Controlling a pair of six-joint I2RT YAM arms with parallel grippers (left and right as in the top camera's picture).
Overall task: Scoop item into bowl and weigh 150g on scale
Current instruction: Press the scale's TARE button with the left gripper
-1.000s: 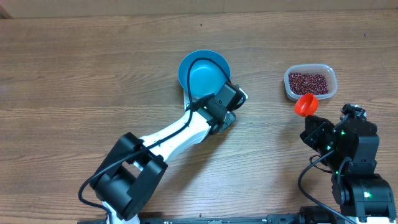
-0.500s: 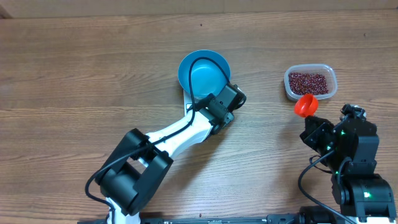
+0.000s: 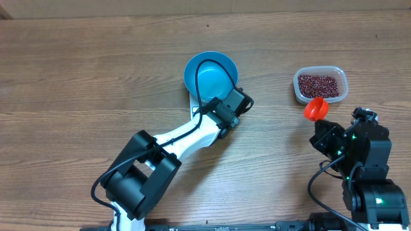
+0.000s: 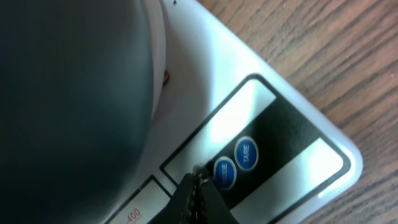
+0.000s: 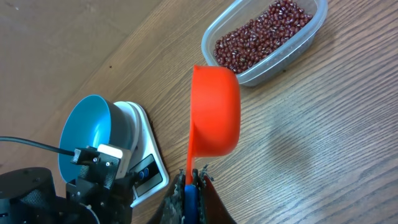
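Note:
The light blue bowl (image 3: 210,76) stands on the white scale (image 4: 205,74), which it mostly hides from above. My left gripper (image 4: 198,177) is shut and empty, its tips down on the scale's dark panel right beside a round blue button (image 4: 224,172). The dark red beans (image 3: 317,84) fill a clear tub (image 5: 264,36) at the right. My right gripper (image 5: 191,180) is shut on the blue-tipped handle of the orange-red scoop (image 5: 215,112), held above the table just short of the tub. From overhead no beans show in the scoop (image 3: 315,108).
The left arm (image 3: 186,138) slants from the front edge up to the scale. The right arm's base (image 3: 369,186) sits at the front right corner. Bare wooden table (image 3: 83,77) lies to the left and behind the bowl.
The left arm's elbow has shifted slightly to the right and its wrist has settled a little over the scale's panel. The right arm and scoop have not moved.

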